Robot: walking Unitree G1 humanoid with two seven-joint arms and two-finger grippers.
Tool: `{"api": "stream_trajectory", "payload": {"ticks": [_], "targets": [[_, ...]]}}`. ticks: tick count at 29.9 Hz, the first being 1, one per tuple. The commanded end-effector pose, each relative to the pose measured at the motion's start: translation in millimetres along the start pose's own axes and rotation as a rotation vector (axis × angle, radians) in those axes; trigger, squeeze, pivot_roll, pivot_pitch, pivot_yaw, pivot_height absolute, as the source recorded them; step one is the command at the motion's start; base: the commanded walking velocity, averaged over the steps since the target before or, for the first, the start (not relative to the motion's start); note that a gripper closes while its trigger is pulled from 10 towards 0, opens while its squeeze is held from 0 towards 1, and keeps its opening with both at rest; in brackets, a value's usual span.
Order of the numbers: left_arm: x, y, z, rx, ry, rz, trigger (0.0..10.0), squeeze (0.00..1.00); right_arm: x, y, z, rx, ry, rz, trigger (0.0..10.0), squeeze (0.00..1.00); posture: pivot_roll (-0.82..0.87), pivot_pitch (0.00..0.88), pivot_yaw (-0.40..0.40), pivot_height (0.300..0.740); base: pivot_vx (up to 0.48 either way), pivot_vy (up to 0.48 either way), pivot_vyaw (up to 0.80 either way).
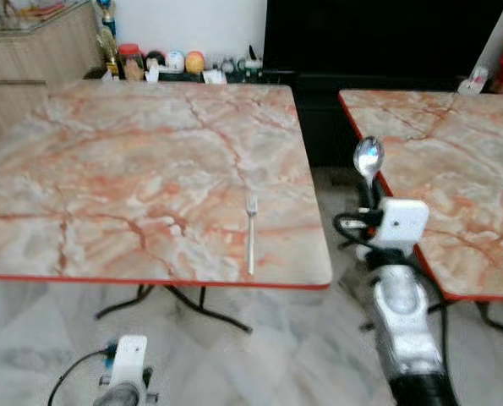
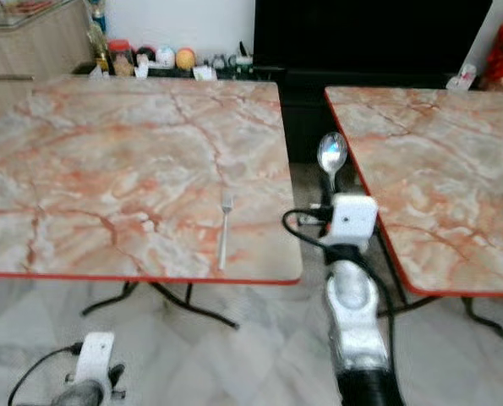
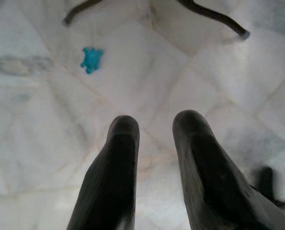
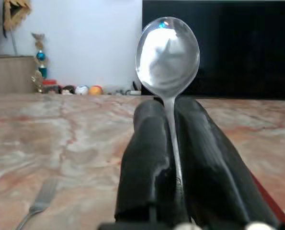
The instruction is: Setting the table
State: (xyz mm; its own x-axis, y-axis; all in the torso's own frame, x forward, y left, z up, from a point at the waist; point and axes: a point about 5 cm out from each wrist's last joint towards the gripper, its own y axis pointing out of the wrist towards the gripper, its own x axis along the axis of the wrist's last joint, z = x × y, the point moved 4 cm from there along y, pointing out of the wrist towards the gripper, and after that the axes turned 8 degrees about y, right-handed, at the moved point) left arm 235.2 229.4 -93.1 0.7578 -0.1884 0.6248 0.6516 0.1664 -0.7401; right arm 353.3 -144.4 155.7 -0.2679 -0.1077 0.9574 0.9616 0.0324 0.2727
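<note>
Worktop [image 1: 107,186]: pink-veined marble with red edging, on dark metal legs.

Fork [image 1: 251,233]: silver, lying flat near the worktop's front right corner, tines pointing away from the robot.

Second worktop [image 1: 462,169]: same marble, to the right, across a narrow gap of floor.

Right tool [image 4: 168,120]: raised in that gap, fingers clamped on the handle of a spoon [image 1: 369,157]. The spoon stands upright, bowl uppermost, above the fingertips.

Left tool [image 3: 154,127]: low, hanging over the pale tiled floor [image 3: 32,143], fingers narrowly parted and holding nothing.

Small turquoise object [image 3: 91,59]: on the floor near a table foot.

Jars and small round items [image 1: 162,63]: ranged along the far wall behind the first worktop.
</note>
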Motion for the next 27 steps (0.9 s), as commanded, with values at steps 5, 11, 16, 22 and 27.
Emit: {"api": "stream_trajectory", "payload": {"ticks": [5, 11, 16, 22, 27], "targets": [[1, 0.4, -1.7, -0.003, -0.004, 0.001, 10.0, 0.0, 2, -0.1, -12.8, -0.031, -0.022, 0.001, 10.0, 0.0, 0.03, 0.0, 0.0, 0.74, 0.0, -0.321, 0.0], [8, 1.6, -3.1, -0.007, -0.003, -0.01, 10.0, 0.0, 7, 5.3, -14.3, -0.033, -0.029, -0.013, 10.0, 0.0, 0.03, 0.0, 0.0, 0.74, 0.0, -0.321, 0.0], [11, 2.2, -2.9, -0.001, -0.012, -0.016, 10.0, 0.0, 8, 7.7, -15.2, -0.031, -0.034, -0.009, 10.0, 0.0, 0.04, 0.0, -0.002, 0.74, 0.0, -0.32, 0.0], [12, 2.3, -1.5, 0.005, -0.02, -0.016, 10.0, 0.0, 8, 7.8, -15.7, -0.05, -0.038, -0.011, 10.0, 0.0, 0.04, 0.0, -0.004, 0.74, 0.0, -0.322, 0.0], [11, 2.2, -1.3, 0.006, -0.023, -0.013, 10.0, 0.0, 10, 8.5, -15.7, -0.04, -0.069, -0.012, 10.0, 0.0, 0.03, 0.0, 0.0, 0.74, 0.0, -0.319, 0.0]]}}
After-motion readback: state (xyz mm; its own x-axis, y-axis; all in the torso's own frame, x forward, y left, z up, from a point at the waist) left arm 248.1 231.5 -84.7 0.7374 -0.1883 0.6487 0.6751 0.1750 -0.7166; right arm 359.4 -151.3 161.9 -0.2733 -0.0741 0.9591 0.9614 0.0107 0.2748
